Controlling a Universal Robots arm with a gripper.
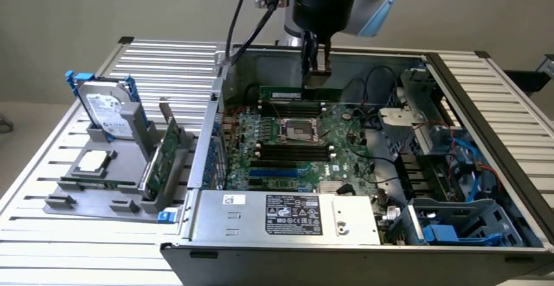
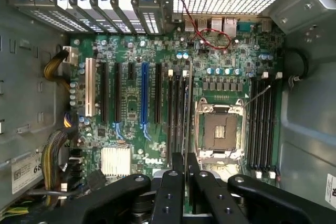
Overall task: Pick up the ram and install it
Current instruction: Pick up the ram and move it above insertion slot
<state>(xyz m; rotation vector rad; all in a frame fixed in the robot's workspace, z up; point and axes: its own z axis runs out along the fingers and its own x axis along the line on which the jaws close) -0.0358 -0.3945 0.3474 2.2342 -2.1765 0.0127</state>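
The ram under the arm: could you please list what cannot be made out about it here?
Exterior view: the ram under the gripper is too small to show its chips or the print on its label.
Exterior view: whether its lower edge touches the slots is too small to tell.
Wrist view: the jaws, shut on the ram, hide its faces and one end of the slots.

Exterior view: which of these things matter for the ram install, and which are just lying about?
Job: ram, held in the gripper over the motherboard; black memory slots.
Lying about: hard drive, expansion card and chip on the grey rack at the exterior view's left.
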